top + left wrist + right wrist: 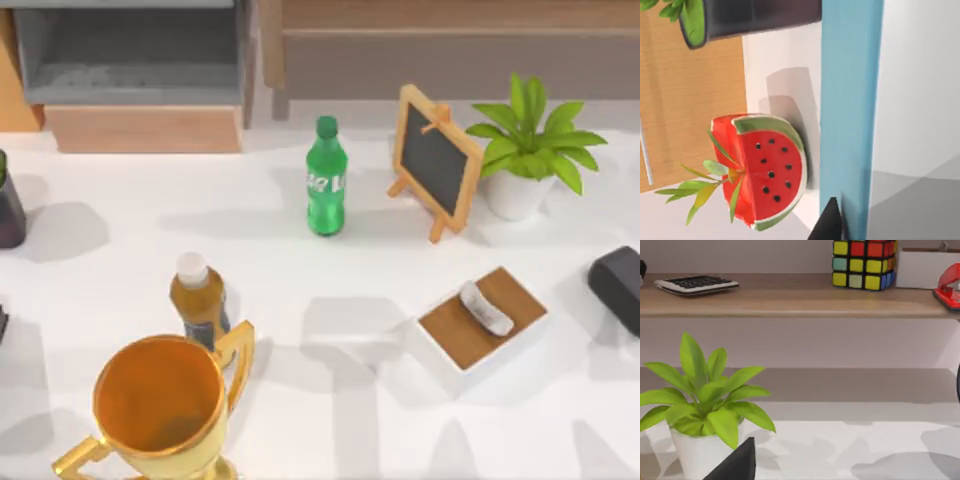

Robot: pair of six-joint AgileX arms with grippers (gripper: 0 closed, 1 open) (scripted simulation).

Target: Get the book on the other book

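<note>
The white table (330, 420) carries most things. At its near left edge stands a gold trophy (160, 400), cut off by the frame at its base. On the far right is a potted plant (530, 145), with a small chalkboard (435, 160) on a wooden easel just left of it.

A tissue box stands on the near right part of the table, well apart from the trophy. It has a brown top and white sides. It is turned on the diagonal, with its long axis running from near left to far right. A small white-grey tissue sticks out of its top.

A dark rounded block (620, 285) is cut by the right edge, and I cannot tell what it is. A green bottle (326, 185) stands upright at the far middle, and a brown bottle (200, 300) stands just behind the trophy.

The left wrist view shows a dark tip of the left gripper (830, 225) by a blue upright slab (850, 100), beside a watermelon slice (765, 170). The right wrist view shows a dark corner of the right gripper (735, 465) near the plant. I cannot tell whether either gripper is wide or narrow.
</note>
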